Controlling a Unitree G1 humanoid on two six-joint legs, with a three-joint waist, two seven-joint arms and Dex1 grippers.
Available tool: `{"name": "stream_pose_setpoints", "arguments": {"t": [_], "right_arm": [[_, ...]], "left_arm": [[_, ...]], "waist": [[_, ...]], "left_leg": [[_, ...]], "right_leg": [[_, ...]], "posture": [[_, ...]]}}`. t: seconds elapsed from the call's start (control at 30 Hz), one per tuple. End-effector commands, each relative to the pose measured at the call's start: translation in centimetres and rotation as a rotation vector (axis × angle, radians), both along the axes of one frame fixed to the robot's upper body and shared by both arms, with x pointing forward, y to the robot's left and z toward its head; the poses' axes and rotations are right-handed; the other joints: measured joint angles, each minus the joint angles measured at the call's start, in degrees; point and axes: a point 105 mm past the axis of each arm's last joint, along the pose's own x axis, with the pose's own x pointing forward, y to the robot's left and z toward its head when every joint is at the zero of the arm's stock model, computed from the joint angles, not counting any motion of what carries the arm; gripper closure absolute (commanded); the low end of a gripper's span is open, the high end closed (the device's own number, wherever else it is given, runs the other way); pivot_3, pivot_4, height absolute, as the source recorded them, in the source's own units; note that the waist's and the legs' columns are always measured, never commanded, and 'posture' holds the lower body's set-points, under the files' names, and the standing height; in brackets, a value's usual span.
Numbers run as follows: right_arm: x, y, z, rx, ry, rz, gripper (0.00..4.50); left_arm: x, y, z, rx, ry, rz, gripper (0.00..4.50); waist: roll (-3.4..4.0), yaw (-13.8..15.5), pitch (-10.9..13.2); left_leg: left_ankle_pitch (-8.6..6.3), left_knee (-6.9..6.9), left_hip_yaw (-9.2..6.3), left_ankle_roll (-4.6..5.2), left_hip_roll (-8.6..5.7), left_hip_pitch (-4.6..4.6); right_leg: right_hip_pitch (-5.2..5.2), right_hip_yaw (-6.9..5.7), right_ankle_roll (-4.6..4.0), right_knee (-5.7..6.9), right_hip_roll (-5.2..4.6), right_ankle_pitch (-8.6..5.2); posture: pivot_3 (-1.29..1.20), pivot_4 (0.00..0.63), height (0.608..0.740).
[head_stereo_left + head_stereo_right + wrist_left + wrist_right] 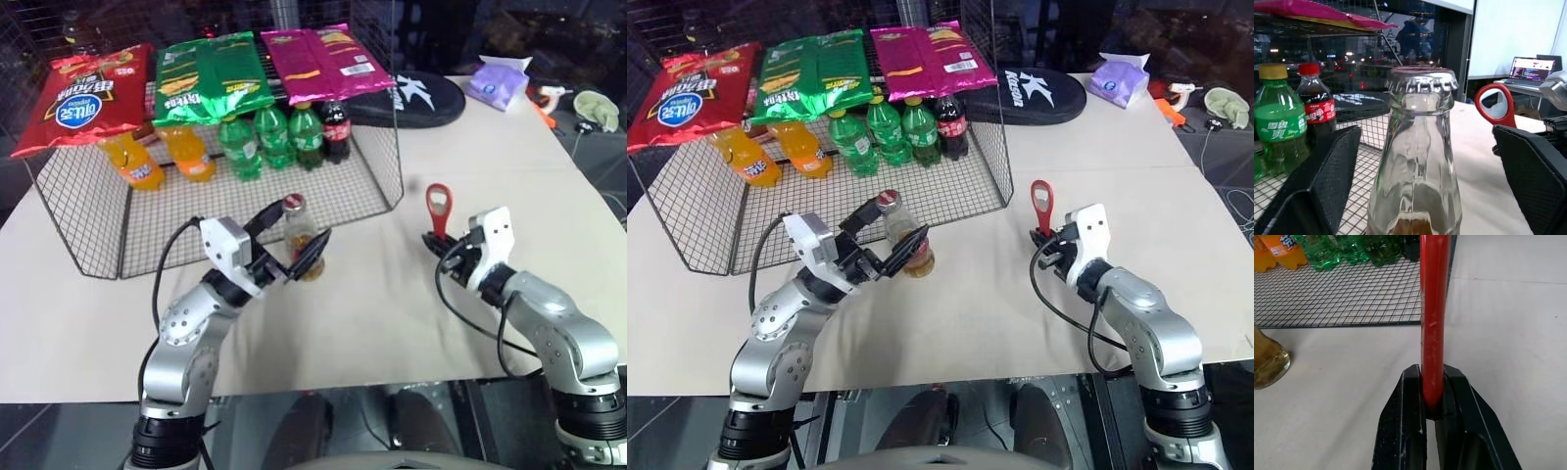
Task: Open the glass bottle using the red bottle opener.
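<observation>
While the right claw (1432,404) clamps the red bottle opener (438,210) upright—ring up—left claw (290,257) gapes.

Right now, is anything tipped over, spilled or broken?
Nothing spilled or broken. The glass bottle stands upright, cap on, between the left gripper and its open jaws. The right gripper holds the red bottle opener upright. Snack bags lie atop the wire basket.

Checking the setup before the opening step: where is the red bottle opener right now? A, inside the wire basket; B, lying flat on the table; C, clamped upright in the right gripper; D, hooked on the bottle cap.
C: the right gripper is shut on the handle of the red bottle opener, whose ring head points up.
</observation>
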Motion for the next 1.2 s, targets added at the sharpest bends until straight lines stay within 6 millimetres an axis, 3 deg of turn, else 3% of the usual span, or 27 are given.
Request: {"name": "stream_pose_setpoints", "arguments": {"t": [0.03,0.13,0.2,0.37,0.5,0.77,0.93,1.2], "right_arm": [[0.2,0.3,1.3,0.000,-0.054,0.014,4.50],[0.3,0.7,1.8,-0.002,-0.074,0.027,4.50],[0.5,0.8,2.2,-0.039,-0.118,0.028,4.50],[0.7,2.4,3.7,-0.161,-0.269,0.081,4.50],[0.6,6.2,4.4,-0.318,-0.433,0.212,4.50],[1.0,11.6,4.9,-0.422,-0.612,0.338,4.50],[0.7,13.6,4.9,-0.448,-0.697,0.390,4.50],[1.3,14.6,5.0,-0.475,-0.834,0.343,4.50]], "left_arm": [[-0.4,-0.2,0.7,0.017,-0.040,-0.008,1.67],[-0.3,-0.2,0.4,0.031,-0.037,-0.007,3.01],[-0.2,-0.1,0.2,0.041,-0.037,-0.001,3.33],[0.0,-0.1,0.2,0.044,-0.040,0.009,3.33],[0.0,-0.2,0.0,0.045,-0.033,0.005,3.33],[-0.1,-0.3,-0.4,0.041,-0.022,0.007,3.33],[0.1,-0.2,-0.3,0.028,-0.020,0.010,3.33],[0.2,0.0,-0.3,0.026,-0.018,0.015,3.33]], "waist": [[0.00,0.0,0.0],[0.02,0.0,0.0],[0.05,0.0,0.0],[0.05,0.0,0.0],[0.06,-0.1,0.0],[0.05,0.0,-0.1],[0.05,0.0,-0.1],[0.06,-0.1,-0.1]], "left_leg": [[0.00,0.00,0.00,0.00,0.00,0.00],[0.00,0.00,0.00,0.00,0.00,0.01],[0.00,0.00,0.00,0.00,0.00,0.03],[0.00,0.00,-0.01,0.00,-0.02,0.08],[0.00,0.01,0.01,0.00,-0.01,0.10],[0.00,0.03,-0.01,-0.01,-0.02,0.09],[0.00,0.03,-0.04,-0.01,-0.02,0.10],[0.01,0.03,-0.04,-0.01,-0.02,0.13]], "right_leg": [[0.00,0.00,0.00,0.00,0.00,0.00],[0.00,0.00,0.00,0.00,0.00,0.00],[0.03,0.00,0.00,-0.01,-0.01,0.00],[0.10,-0.02,0.00,-0.01,-0.01,0.00],[0.09,-0.01,0.00,0.00,0.00,0.00],[0.09,-0.03,0.00,-0.02,-0.02,0.00],[0.09,-0.05,0.00,-0.02,-0.01,0.00],[0.08,-0.05,0.00,-0.01,0.00,0.00]], "posture": [[0.00,0.150,0.740],[0.00,0.150,0.740],[0.00,0.150,0.740],[0.00,0.150,0.740],[0.00,0.150,0.740],[0.00,0.150,0.740],[0.00,0.150,0.740],[0.00,0.150,0.740]]}}
